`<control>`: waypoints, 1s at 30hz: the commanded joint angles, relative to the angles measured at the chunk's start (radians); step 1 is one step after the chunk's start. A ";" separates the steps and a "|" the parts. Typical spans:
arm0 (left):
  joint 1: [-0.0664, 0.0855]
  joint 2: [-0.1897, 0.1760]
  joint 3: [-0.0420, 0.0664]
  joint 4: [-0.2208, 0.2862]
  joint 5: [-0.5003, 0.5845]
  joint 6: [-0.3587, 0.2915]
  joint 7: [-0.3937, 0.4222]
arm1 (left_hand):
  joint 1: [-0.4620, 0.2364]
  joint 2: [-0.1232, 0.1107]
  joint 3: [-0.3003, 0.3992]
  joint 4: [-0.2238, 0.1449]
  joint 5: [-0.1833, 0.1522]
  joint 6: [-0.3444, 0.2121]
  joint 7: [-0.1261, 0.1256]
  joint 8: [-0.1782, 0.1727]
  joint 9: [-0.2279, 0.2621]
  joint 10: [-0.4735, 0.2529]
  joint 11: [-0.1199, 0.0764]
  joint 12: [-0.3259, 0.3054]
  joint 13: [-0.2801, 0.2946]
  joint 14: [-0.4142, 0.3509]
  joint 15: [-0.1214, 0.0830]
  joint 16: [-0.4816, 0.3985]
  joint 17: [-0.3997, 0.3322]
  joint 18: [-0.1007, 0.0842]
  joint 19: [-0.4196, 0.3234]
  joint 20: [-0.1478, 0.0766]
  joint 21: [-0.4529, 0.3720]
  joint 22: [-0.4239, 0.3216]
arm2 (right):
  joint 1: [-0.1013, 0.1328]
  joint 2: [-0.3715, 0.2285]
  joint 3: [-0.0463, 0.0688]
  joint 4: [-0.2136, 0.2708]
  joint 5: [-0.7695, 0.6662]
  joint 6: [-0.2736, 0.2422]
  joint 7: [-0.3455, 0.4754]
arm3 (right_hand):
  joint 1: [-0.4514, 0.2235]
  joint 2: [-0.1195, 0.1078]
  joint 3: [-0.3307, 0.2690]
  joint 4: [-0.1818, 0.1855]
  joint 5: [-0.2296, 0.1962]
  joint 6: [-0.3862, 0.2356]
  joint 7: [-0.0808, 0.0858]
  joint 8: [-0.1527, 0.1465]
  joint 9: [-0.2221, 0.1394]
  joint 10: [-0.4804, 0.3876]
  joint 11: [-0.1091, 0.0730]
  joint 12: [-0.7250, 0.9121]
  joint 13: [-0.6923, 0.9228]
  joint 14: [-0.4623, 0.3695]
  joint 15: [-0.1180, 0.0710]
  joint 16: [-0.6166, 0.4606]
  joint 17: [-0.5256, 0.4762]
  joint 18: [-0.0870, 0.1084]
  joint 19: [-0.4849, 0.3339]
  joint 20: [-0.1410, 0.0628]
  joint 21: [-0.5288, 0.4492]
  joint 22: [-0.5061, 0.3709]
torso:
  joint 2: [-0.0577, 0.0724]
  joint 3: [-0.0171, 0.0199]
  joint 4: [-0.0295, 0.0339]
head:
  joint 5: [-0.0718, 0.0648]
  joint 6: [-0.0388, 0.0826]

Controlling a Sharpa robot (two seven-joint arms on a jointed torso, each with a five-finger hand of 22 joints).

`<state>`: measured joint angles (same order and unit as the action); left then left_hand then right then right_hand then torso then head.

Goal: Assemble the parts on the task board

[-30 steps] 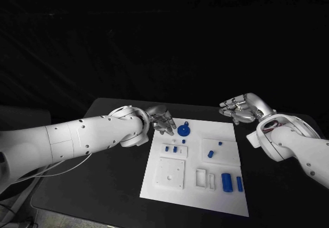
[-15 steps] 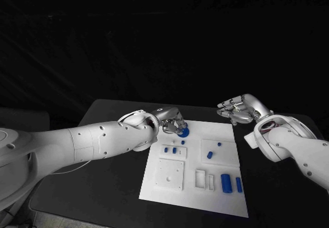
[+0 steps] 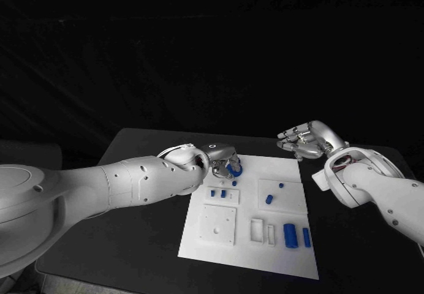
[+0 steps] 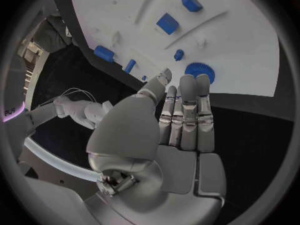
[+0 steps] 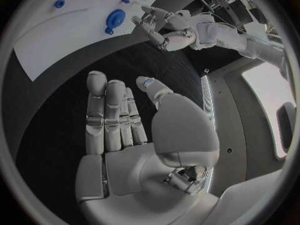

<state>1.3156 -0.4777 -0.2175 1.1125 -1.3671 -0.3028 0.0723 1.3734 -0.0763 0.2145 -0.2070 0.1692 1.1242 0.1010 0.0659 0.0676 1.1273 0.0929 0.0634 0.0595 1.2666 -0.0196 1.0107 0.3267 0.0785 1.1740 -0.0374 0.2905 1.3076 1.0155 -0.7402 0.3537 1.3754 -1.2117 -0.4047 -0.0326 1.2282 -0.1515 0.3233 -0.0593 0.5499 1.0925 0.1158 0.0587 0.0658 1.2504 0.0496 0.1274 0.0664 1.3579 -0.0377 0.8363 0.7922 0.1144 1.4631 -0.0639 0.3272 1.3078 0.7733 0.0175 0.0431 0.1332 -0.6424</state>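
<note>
The white task board (image 3: 231,245) lies in the middle of the black table. A blue gear (image 3: 235,167) sits near the board's far left corner. My left hand (image 3: 221,159) hovers right at the gear, fingers stretched out with their tips at the gear's (image 4: 200,73) edge, and it holds nothing. I cannot tell whether the tips touch it. Small blue parts (image 3: 223,193) sit in the board's middle, and two blue cylinders (image 3: 290,233) lie near its right edge. My right hand (image 3: 305,139) hangs off the board's far right corner, fingers close together and empty.
Raised white blocks and frames (image 3: 219,223) stand on the board's near half. Black table surface (image 3: 132,233) runs on both sides of the board. In the right wrist view my left hand (image 5: 156,27) is beside the gear (image 5: 115,19).
My left hand has moved right, from the board's left edge to the blue gear. My right hand has barely moved.
</note>
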 commanded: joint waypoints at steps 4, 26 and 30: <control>-0.006 0.028 -0.002 -0.028 -0.063 0.075 0.005 | 0.015 0.000 0.005 0.017 0.005 -0.020 0.001 -0.004 -0.002 0.005 -0.004 -0.004 -0.001 0.017 0.005 0.034 0.001 0.015 0.014 0.004 0.001 0.023 | 0.000 0.003 0.000 0.004 -0.001 0.004 0.010 | -0.004 -0.002 0.006 0.000 0.002 -0.005 0.001 0.004 0.000 0.004 0.000 -0.004 -0.002 -0.004 0.000 0.003 -0.001 0.016 0.017 0.004 -0.002 0.036 | -0.001 -0.0021 0.0014 | -0.014 -0.002; -0.035 0.081 -0.005 -0.111 -0.073 0.112 -0.006 | 0.005 -0.001 0.045 0.027 0.007 -0.018 0.003 -0.004 -0.002 0.016 -0.015 -0.004 -0.001 0.017 -0.010 0.093 -0.004 0.010 0.008 -0.008 0.041 0.023 | 0.000 0.006 0.000 0.006 0.002 0.009 0.013 | -0.006 -0.005 0.018 0.002 -0.002 -0.010 0.003 0.004 0.000 0.001 0.004 -0.026 -0.002 0.006 0.002 -0.012 -0.017 0.022 0.023 0.007 -0.030 0.027 | -0.002 -0.0001 0.0004 | -0.013 -0.006; -0.043 0.090 -0.005 -0.128 -0.072 0.108 0.003 | 0.002 -0.001 0.056 0.027 0.009 -0.016 0.003 -0.003 -0.002 0.017 -0.016 -0.004 -0.001 0.017 -0.011 0.094 -0.007 0.004 0.004 -0.012 0.051 0.023 | 0.000 0.007 0.000 0.006 0.002 0.009 0.013 | -0.006 -0.005 0.018 0.002 -0.002 -0.010 0.003 0.004 0.000 0.001 0.004 -0.026 -0.002 0.006 0.002 -0.012 -0.017 0.022 0.023 0.007 -0.030 0.027 | -0.002 -0.0004 0.0004 | -0.015 -0.004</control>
<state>1.2746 -0.3916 -0.2229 0.9874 -1.4331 -0.2042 0.0612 1.3789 -0.0762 0.2655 -0.1793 0.1735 1.1019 0.1032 0.0659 0.0670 1.1401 0.0769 0.0634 0.0597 1.2828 -0.0252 1.0990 0.3204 0.0778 1.1755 -0.0434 0.3349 1.3073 1.0156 -0.7346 0.3538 1.3792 -1.2110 -0.4041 -0.0310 1.2282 -0.1515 0.3357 -0.0581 0.5499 1.0886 0.1196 0.0587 0.0658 1.2488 0.0482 0.1041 0.0654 1.3578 -0.0377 0.8295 0.7757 0.1236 1.4632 -0.0638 0.3003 1.3075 0.7706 0.0171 0.0439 0.1191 -0.6476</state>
